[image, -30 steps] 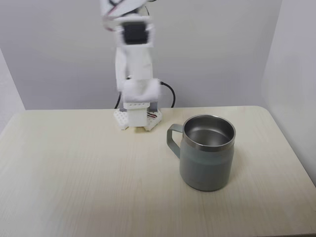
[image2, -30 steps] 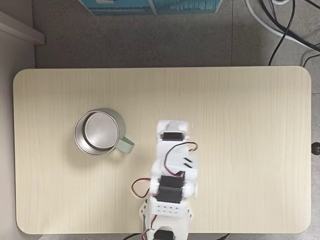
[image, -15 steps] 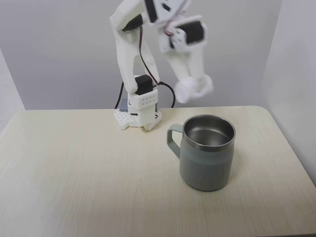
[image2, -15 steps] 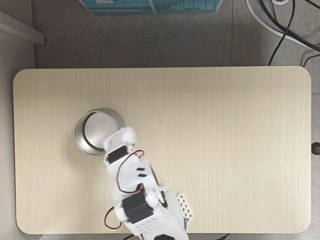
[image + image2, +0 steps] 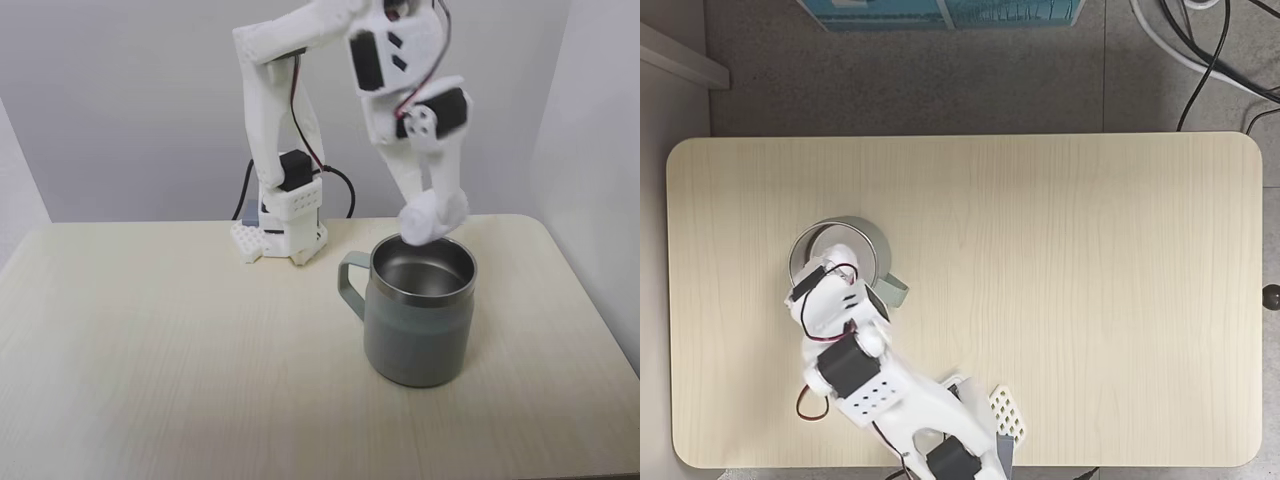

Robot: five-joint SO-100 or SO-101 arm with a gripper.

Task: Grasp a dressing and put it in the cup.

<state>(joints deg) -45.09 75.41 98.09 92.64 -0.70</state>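
Fixed view, front: gripper [image 5: 432, 222] clamped on the dressing [image 5: 428, 220], hanging just above the cup [image 5: 420, 320] rim at 12 o'clock. Advice: carry it over the cup's centre, then part the jaws; releasing here risks rim bounce.

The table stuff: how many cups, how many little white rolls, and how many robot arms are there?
Cups: 1, the grey-green cup on the table.
White rolls: 1, the dressing in the gripper, above the cup.
Robot arms: 1.
Total: 3.
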